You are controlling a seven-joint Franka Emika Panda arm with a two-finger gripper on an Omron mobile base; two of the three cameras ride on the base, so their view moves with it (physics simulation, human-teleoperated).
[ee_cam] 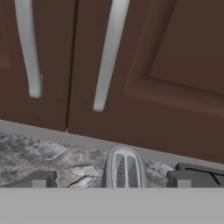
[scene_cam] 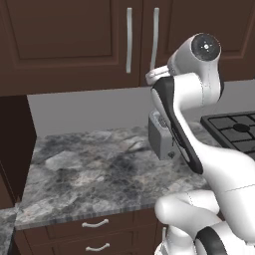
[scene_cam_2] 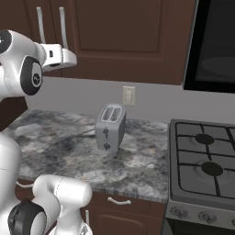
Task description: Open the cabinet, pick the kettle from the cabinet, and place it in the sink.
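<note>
Cabinet (ee_cam: 144,65) doors, dark brown and panelled with silver bar handles (ee_cam: 109,52), sit closed before the wide-open end effector (ee_cam: 111,179).

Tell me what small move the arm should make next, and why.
Probably ease the open pincer forward and up to the nearer bar handle of the cabinet. Both doors look shut, nothing is held, and the hand view shows the handles ahead, above the toaster.

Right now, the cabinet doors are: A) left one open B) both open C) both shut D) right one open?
C: both doors of the cabinet sit flush, the two bar handles side by side, with no gap showing the inside.
</note>
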